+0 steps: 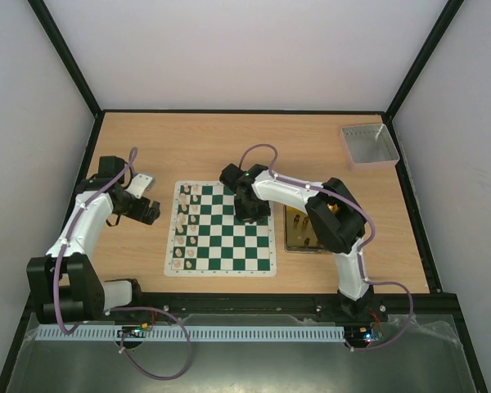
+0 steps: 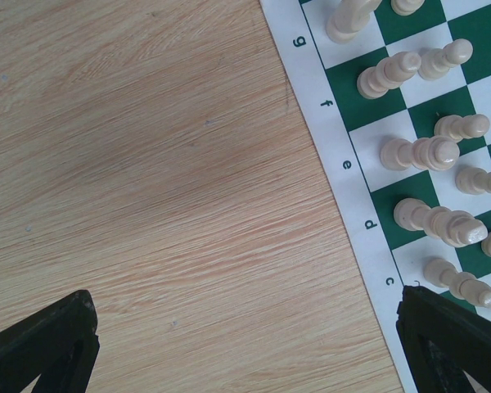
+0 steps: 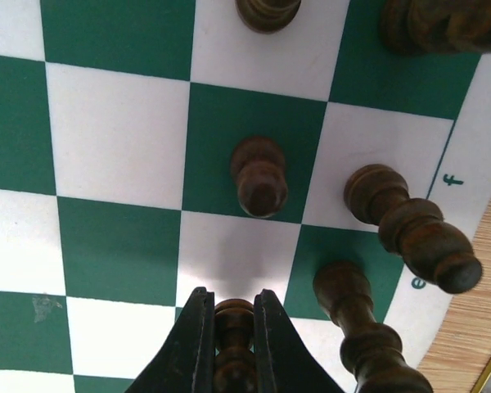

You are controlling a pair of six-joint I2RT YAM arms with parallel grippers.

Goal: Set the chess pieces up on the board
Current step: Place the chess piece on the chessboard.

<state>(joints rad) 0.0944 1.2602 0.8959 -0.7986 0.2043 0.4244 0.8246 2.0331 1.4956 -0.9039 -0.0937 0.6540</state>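
your right gripper is clamped tight around one dark piece over the right side of the board. can't tell if its base is touching the square or not. the other dark pieces stand upright close by, towards the board's right edge. your left gripper is spread wide with nothing in it, hanging over bare table just left of the board's border. the cream pieces stand in two rows along that left side. the gold tin sits just right of the board, partly under your right arm.
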